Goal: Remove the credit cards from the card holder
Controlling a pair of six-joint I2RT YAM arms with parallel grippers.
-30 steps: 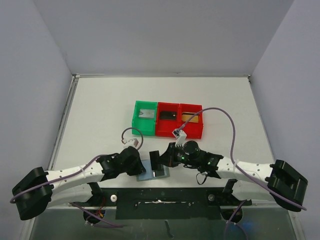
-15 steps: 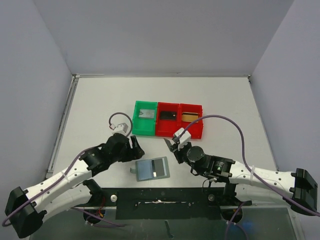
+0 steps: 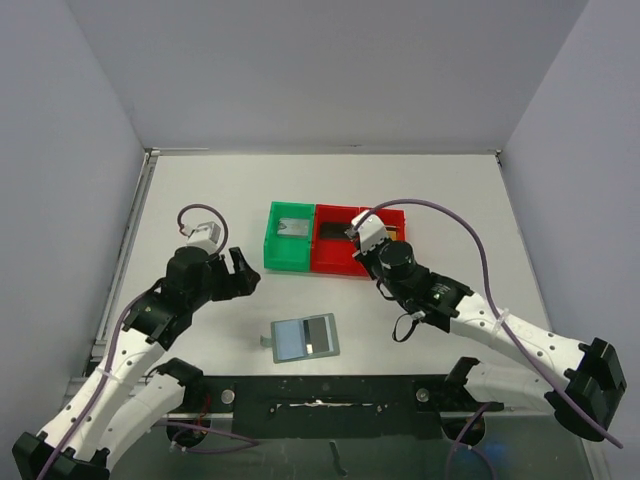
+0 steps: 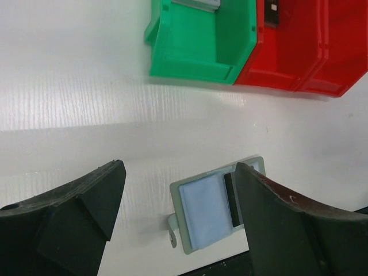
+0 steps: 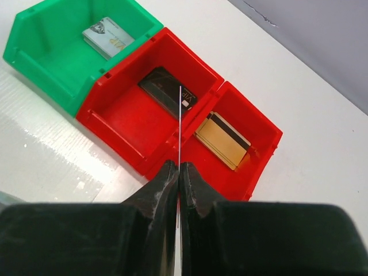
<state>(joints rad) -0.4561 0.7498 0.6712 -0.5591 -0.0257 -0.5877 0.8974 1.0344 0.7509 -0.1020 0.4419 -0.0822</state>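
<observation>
The pale blue-grey card holder [image 3: 303, 339] lies open and flat near the table's front edge, its strap tab on the left; it also shows in the left wrist view [image 4: 208, 210]. A dark card edge [image 4: 229, 192] sits in its right panel. My left gripper [image 3: 240, 272] [image 4: 179, 172] hangs open and empty, up and to the left of the holder. My right gripper [image 3: 353, 243] [image 5: 179, 168] is shut on a thin credit card [image 5: 180, 123] seen edge-on, above the wall between the two red bins.
A green bin [image 3: 290, 238] holds a silver card [image 5: 107, 37]. The middle red bin [image 3: 335, 243] holds a black card [image 5: 168, 92]. The right red bin [image 5: 259, 132] holds a gold-tan card [image 5: 223, 140]. A black bar [image 3: 330, 400] runs along the near edge.
My left gripper let go of the holder, opened and drew back to the left. My right gripper carried the card from the holder up over the red bins.
</observation>
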